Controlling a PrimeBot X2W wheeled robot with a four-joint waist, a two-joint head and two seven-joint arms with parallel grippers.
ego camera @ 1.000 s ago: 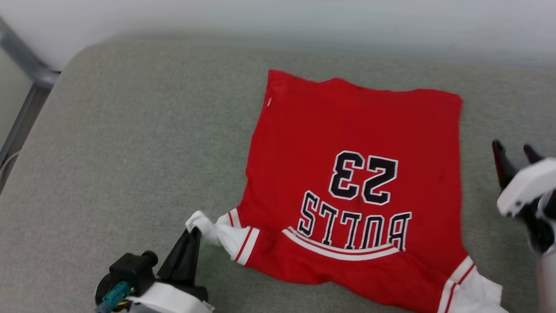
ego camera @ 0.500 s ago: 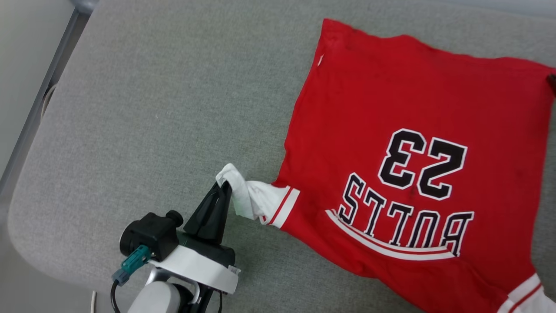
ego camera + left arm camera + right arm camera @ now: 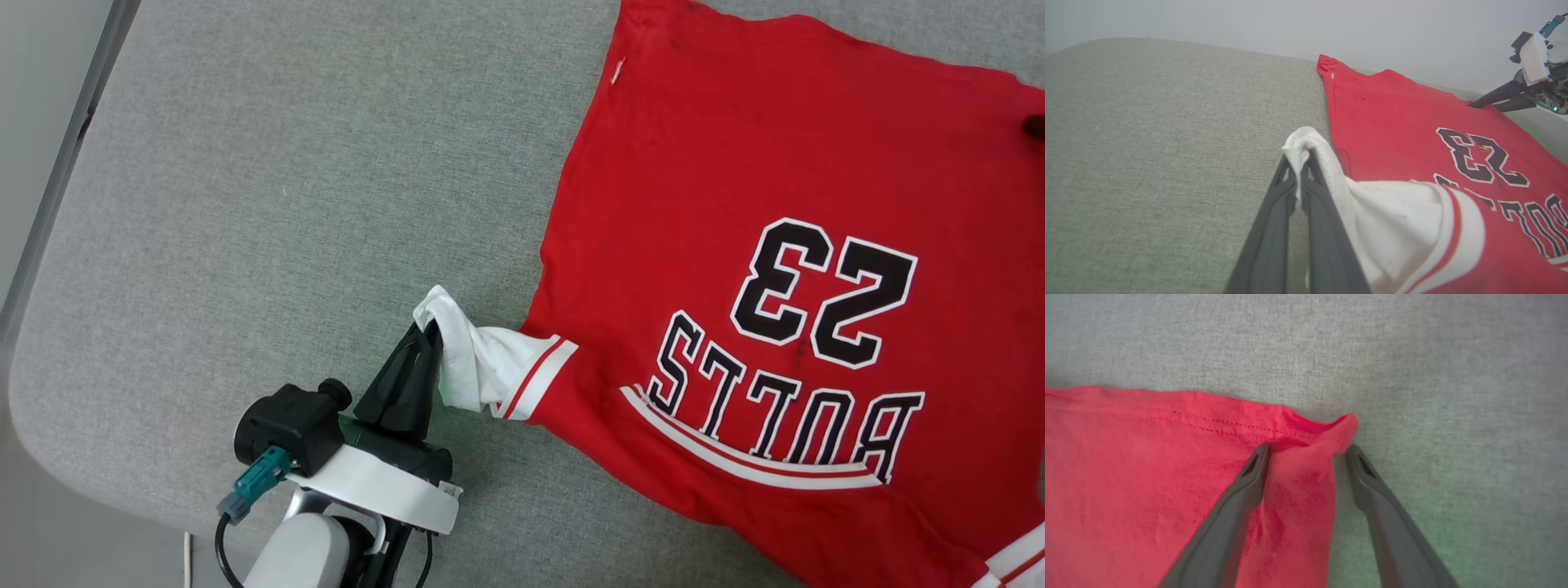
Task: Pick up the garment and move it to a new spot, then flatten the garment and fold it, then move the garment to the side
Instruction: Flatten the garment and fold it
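Pinching the bunched end of the white sleeve, the left pincer is clamped narrow on the cloth. The rest of the red jersey spreads away to that pincer's right, print side up on the grey cushion. The right pincer stands wide, its two fingers straddling a raised hem corner of the jersey. One tip rests on red cloth and the other on bare cushion just beside the edge, with nothing gripped yet. This looks like the flattening step, each arm taking an opposite end. Next, I judge, the right pincer must close on that corner, low enough to catch the fold. Then both should pull apart gently, so the sleeve unrolls without dragging the whole jersey.
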